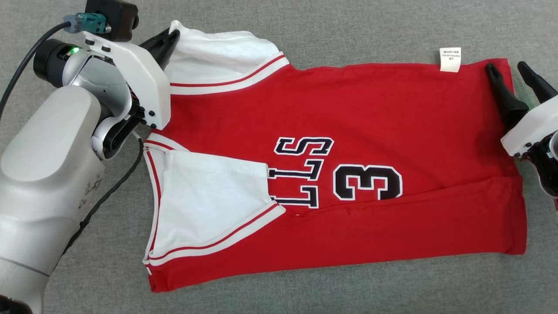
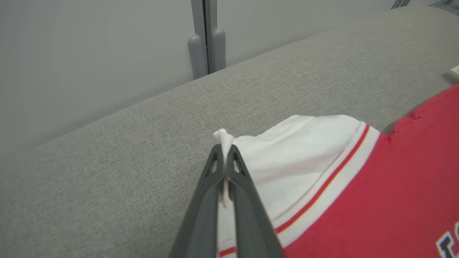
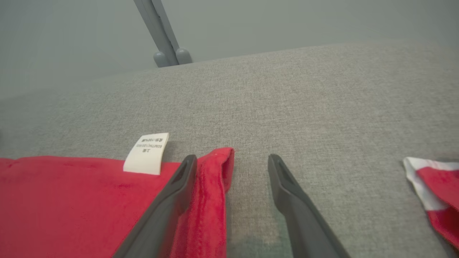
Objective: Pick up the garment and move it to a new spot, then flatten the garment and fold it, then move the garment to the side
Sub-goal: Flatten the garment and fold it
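The garment point(image 1: 348, 109) is a red sports shirt with white sleeves. It lies spread out on the gray bench point(image 1: 348, 26), with its sleeve end to the left and its bottom hem to the right. It has big black letters point(image 1: 301, 174) and a number 3 point(image 1: 367, 182) on it. A fold line runs along the side of the shirt nearest the robot. A small white label point(image 1: 450, 59) sticks out from the far edge of the shirt, near its far right corner.

The left gripper point(image 1: 172, 37) is at the far left corner of the shirt. Its two dark fingers are pinched tight on the tip of the far white sleeve point(image 1: 213, 52). In the left wrist view a little bunch of white cloth pokes out past the gripper's point(image 2: 225, 152) tips. The other white sleeve point(image 1: 205, 200) lies flat on the near left part of the shirt.

The right gripper point(image 1: 508, 67) is at the far right corner of the shirt, and its fingers are spread wide apart, gripping nothing. In the right wrist view one finger of that gripper point(image 3: 232, 157) is over the red cloth just beside the label point(image 3: 147, 153). The other is over the bare bench point(image 3: 322, 107). The red hem curls up between them. A bit of red and white cloth point(image 3: 434, 193) lies on the bench, well off to one side.
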